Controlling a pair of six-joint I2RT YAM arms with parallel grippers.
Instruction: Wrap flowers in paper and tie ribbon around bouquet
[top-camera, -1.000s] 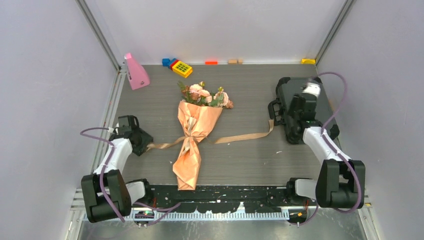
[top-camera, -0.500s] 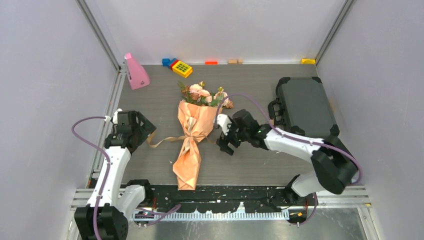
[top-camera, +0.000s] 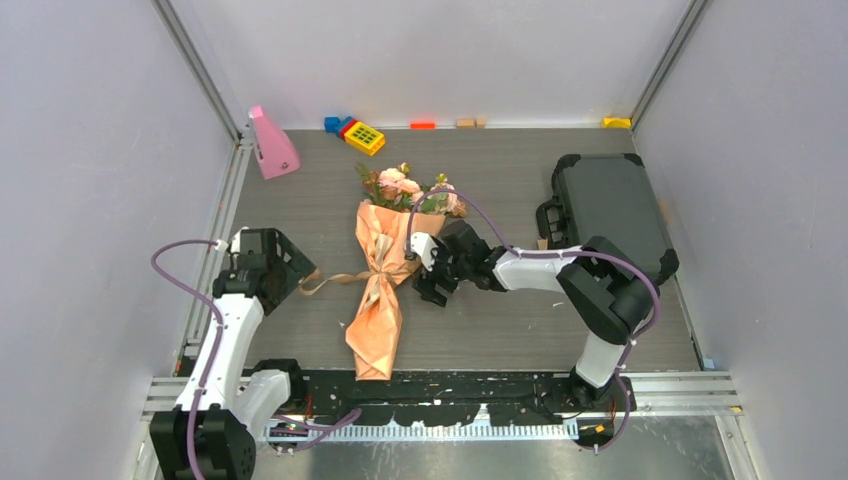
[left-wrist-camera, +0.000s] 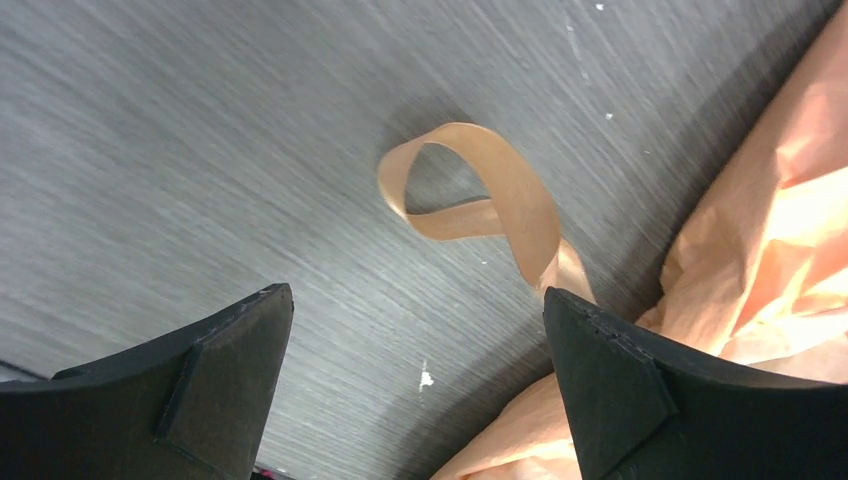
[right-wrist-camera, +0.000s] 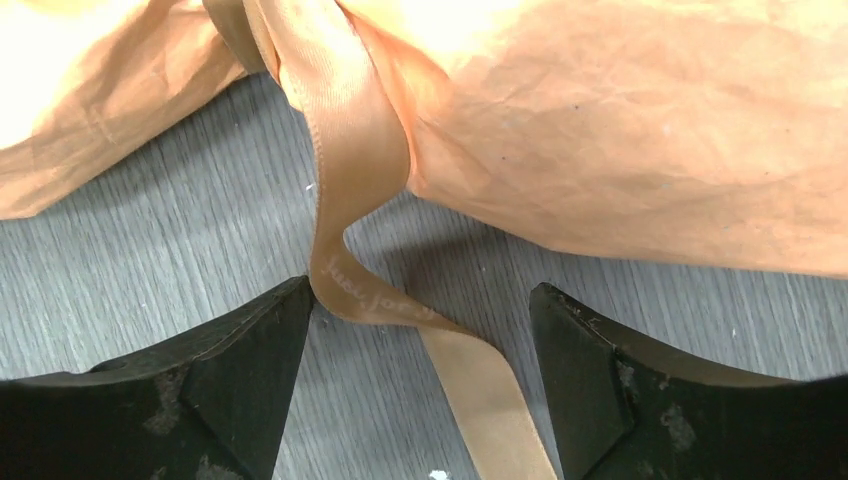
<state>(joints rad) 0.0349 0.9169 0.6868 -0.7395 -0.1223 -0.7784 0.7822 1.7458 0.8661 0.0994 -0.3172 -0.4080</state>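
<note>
My left jaws and right jaws stand spread, pinching nothing. Limp, slippery ribbon (right-wrist-camera: 355, 150) runs between the right pair to the waist of the bouquet (top-camera: 380, 320) at twelve o'clock, on the table (top-camera: 500, 180). I'd pinch that tail close in, because I expect the paper (right-wrist-camera: 650, 130) to crumple easily.

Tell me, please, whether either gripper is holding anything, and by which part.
Nothing is held. The left gripper and right gripper both stand open, each over a loose ribbon end beside the bouquet.

You have open tabletop (top-camera: 500, 335) right of the bouquet (top-camera: 378, 320) — black case (top-camera: 610, 210) blocks the far right, pink wedge (top-camera: 271, 146) and toy blocks (top-camera: 360, 134) crowd back-left.
</note>
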